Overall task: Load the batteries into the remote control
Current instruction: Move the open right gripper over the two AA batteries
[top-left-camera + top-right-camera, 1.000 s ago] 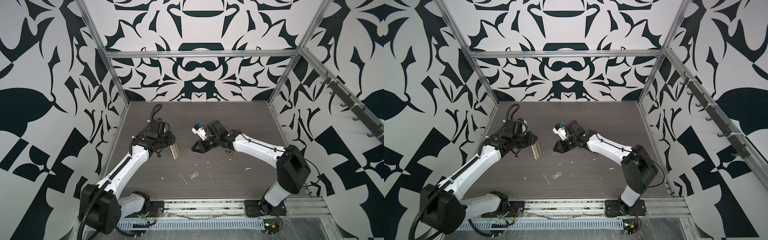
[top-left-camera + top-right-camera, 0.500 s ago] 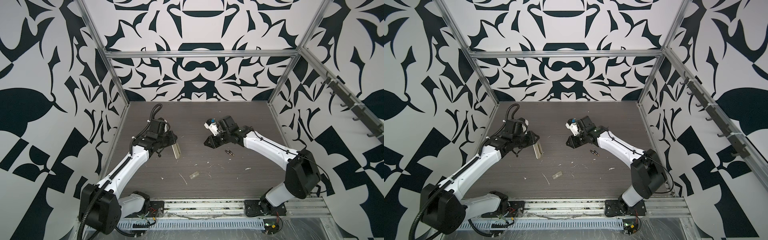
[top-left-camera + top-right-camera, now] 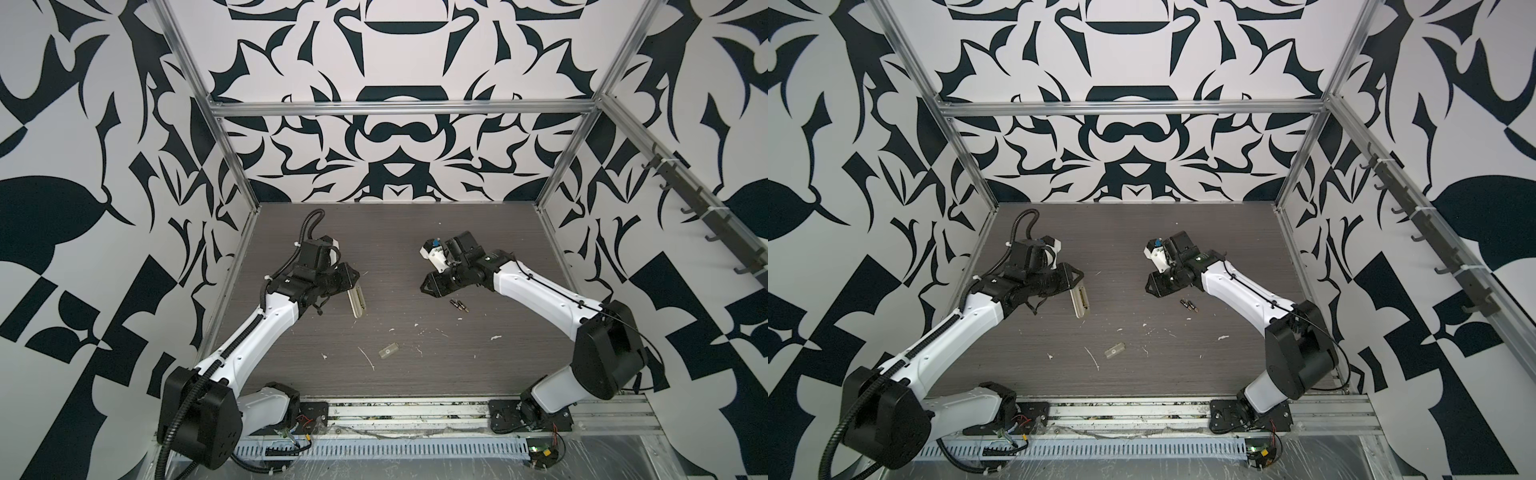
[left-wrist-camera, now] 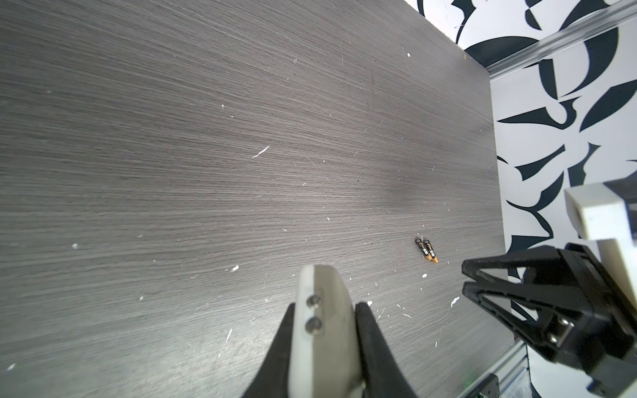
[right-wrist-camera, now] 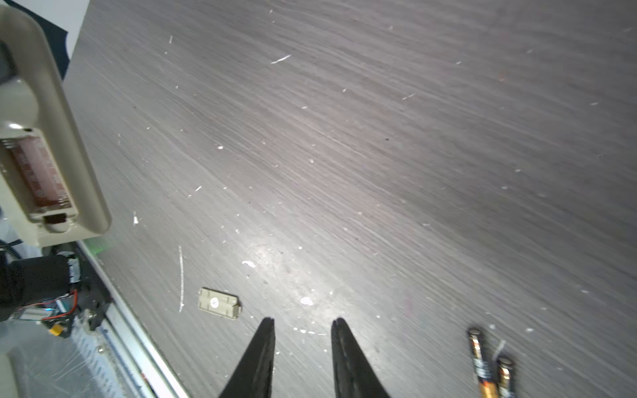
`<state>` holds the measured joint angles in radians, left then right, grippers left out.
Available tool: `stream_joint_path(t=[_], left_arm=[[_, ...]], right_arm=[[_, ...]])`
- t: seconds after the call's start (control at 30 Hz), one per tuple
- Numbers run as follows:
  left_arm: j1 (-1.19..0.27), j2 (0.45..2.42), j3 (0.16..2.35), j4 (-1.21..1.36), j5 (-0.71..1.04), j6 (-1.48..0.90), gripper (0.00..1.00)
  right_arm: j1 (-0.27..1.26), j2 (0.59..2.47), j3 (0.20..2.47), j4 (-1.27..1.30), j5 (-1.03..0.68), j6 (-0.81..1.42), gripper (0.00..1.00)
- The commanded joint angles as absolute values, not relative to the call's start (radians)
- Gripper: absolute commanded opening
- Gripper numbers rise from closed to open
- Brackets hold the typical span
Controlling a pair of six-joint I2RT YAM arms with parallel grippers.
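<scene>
1. While the left pincer (image 4: 325, 306) is clamped tight on one end of the remote control (image 4: 320, 282), the cream handset juts out past its fingertips. The right wrist view shows its battery recess uncovered.
2. Opposite it, the right pincer (image 5: 303, 322) has its fingers parted a little, with nothing between them. Its tips hang over the table (image 3: 415, 232).
3. Just beside the right pincer, the batteries (image 5: 482, 365) lie side by side, touching, on the table.
4. Farther from both pincers, toward the arm bases, a small translucent cover piece (image 3: 388, 351) lies flat among white scraps (image 3: 368, 357).
5. Both pincers face each other, well apart.
</scene>
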<state>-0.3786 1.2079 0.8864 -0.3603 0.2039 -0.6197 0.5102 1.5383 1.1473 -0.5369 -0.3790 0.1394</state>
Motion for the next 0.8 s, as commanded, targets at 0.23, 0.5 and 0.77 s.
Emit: stream_joint_path(t=[0.23,0.5,0.77], left_arm=[[-0.374,1.207,0.849,-0.279,0.276,-0.612,0.0],[-0.376,1.219,0.844,-0.25,0.313,-0.614,0.0],[-0.376,1.235,0.844,-0.22,0.353,-0.609,0.0]], right_arm=[[0.422,1.49,1.128,-0.622,-0.306,0.061,0.41],[0.412,1.525,1.12,-0.641,-0.22,0.042,0.45],[0.413,1.556,1.104,-0.645,-0.155,0.036,0.55]])
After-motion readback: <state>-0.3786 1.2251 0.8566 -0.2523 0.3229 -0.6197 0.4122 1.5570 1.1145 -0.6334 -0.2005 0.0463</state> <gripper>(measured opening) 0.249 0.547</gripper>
